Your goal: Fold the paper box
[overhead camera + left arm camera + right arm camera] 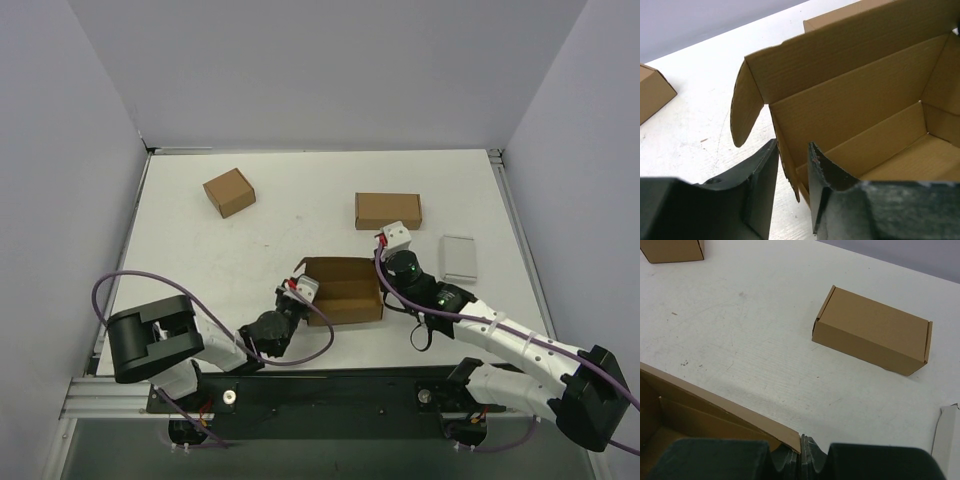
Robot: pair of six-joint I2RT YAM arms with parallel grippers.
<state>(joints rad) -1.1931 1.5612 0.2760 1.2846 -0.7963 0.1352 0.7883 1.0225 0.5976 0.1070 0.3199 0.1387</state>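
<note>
The paper box [343, 290] stands open near the middle of the table, brown, with its walls raised and a rounded side flap [745, 107] hanging out to the left. My left gripper [300, 290] is at the box's left end. In the left wrist view its fingers [792, 145] straddle the left wall's edge with a gap on both sides, so it is open. My right gripper [385, 262] is at the box's far right corner. In the right wrist view its fingers [802, 440] are pressed together on the corner of a cardboard panel [700, 405].
A closed oblong brown box [388, 210] lies behind the open one, also in the right wrist view [872, 337]. A small squarish carton [229, 192] sits at the back left. A flat grey case [459, 258] lies to the right. Walls surround the table.
</note>
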